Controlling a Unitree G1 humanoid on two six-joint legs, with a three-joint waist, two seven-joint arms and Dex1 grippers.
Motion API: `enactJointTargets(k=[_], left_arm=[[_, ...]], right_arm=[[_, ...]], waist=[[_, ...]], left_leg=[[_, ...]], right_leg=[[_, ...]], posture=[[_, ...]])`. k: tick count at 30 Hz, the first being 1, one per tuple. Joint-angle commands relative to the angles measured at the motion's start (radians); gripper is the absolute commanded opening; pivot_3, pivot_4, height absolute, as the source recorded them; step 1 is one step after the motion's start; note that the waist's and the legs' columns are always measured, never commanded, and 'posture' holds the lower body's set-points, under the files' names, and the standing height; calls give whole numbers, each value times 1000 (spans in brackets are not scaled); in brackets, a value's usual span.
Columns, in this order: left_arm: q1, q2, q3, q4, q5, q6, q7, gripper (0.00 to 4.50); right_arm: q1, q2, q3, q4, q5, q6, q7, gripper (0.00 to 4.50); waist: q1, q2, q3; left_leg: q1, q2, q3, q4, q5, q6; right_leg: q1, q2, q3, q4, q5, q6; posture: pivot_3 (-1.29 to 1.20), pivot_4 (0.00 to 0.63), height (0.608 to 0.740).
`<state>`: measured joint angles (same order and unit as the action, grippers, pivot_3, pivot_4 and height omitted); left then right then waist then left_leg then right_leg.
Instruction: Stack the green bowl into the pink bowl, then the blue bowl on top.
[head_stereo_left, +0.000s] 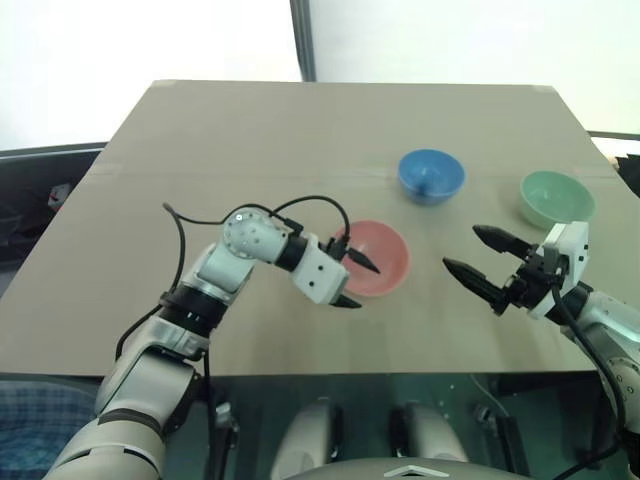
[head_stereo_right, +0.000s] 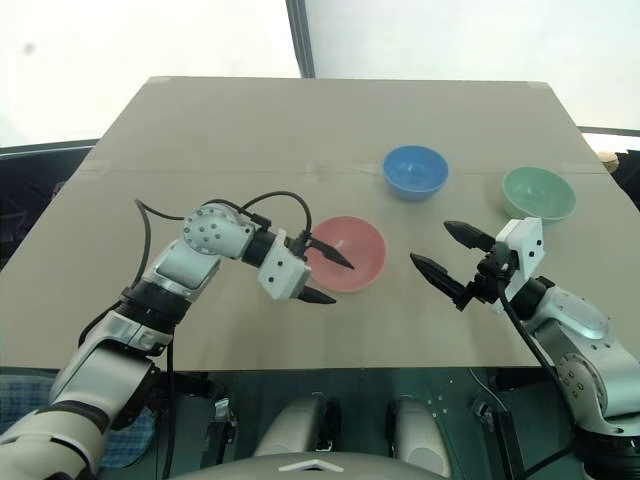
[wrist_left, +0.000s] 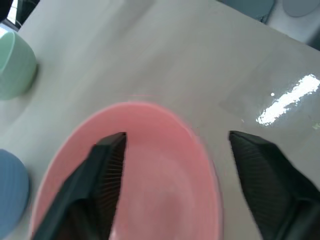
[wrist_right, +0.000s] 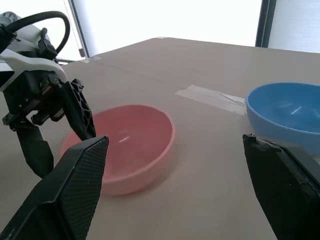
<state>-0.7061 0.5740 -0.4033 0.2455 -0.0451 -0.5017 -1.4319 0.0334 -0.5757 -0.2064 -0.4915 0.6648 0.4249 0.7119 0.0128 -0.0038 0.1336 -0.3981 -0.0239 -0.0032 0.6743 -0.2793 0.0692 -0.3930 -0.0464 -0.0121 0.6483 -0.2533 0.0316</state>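
Note:
The pink bowl sits upright at the middle of the table. My left gripper is open at its near-left rim, one finger over the inside and the other outside the wall. From the left wrist view the rim runs between the two fingers. The blue bowl stands behind the pink one, and the green bowl is to its right near the table's right edge. My right gripper hovers open and empty to the right of the pink bowl, in front of the green one.
The tan table has a strip of tape across it beside the blue bowl. Its front edge lies just below both arms. A black cable loops over the left wrist.

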Motion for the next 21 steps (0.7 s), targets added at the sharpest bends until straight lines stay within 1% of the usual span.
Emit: enactJointTargets(k=[1, 3, 5, 7, 8, 9, 12, 14, 16, 19, 21], left_arm=[[5, -24, 64, -46, -106, 88, 40, 4486], [29, -32, 97, -87, -183, 204, 58, 4486], [64, -40, 157, -151, -301, 387, 108, 4486], [96, -49, 237, -218, -464, 625, 191, 4486], [104, -50, 263, -242, -513, 704, 218, 4486], [119, -38, 308, -259, -593, 806, 248, 4486], [167, -6, 414, -313, -767, 1024, 314, 4486], [196, -1, 462, -347, -824, 1088, 351, 4486], [215, -5, 499, -375, -852, 1119, 386, 4486], [251, -5, 533, -418, -865, 1134, 417, 4486], [276, -7, 545, -448, -860, 1124, 426, 4486]], right_arm=[[5, -8, -24, -42, 11, -6, -6, 4500], [9, -9, -25, -44, 10, -5, -8, 4500], [16, -18, -28, -43, -11, -5, -18, 4500], [21, -42, -24, -23, -71, -14, -32, 4500], [22, -50, -24, -14, -91, -18, -38, 4500], [12, -62, -25, 11, -123, -11, -59, 4500], [-41, -105, -22, 101, -211, -5, -94, 4500], [-88, -138, -11, 163, -258, 3, -103, 4500], [-140, -167, 3, 229, -302, 10, -110, 4500], [-243, -228, 37, 363, -389, 20, -114, 4500], [-310, -274, 77, 461, -457, -11, -95, 4500]], waist=[[0, 0, 0], [0, 0, 0], [-1, 0, 0], [-1, 0, 0], [-1, 0, 0], [-1, 0, 0], [-7, 0, 0], [-8, -1, 1], [-7, 0, 1], [-3, 0, 1], [1, -1, 1]], left_leg=[[0, 0, 0, 0, 0, 0], [0, 0, 0, 1, 0, 0], [0, 0, 0, 2, 0, 0], [0, 1, 0, 3, 0, 0], [0, 1, 0, 3, 0, 0], [0, 1, 0, 4, 0, 0], [1, 1, 0, 7, 0, 0], [2, 1, 0, 8, 0, 0], [3, 1, 0, 9, 0, 0], [3, 1, 0, 9, 1, -1], [3, 1, 0, 9, 3, -5]], right_leg=[[0, 0, 0, 0, 0, 0], [0, 0, 0, 1, 0, 0], [0, 0, 0, 2, 0, 0], [0, 0, 0, 3, 0, 0], [0, 0, 0, 4, 0, 0], [0, 0, 0, 5, 0, 0], [0, 0, 0, 7, 0, 0], [1, 0, 1, 8, 0, 0], [1, 0, 1, 10, 0, 0], [2, 0, 1, 10, 0, 0], [2, 0, 1, 9, 0, 0]], posture=[[0, 150, 740], [0, 150, 740], [0, 150, 740], [0, 150, 740], [0, 150, 740], [0, 150, 740], [0, 150, 740], [0, 150, 740], [0, 150, 740], [0, 150, 740], [0, 150, 740]])
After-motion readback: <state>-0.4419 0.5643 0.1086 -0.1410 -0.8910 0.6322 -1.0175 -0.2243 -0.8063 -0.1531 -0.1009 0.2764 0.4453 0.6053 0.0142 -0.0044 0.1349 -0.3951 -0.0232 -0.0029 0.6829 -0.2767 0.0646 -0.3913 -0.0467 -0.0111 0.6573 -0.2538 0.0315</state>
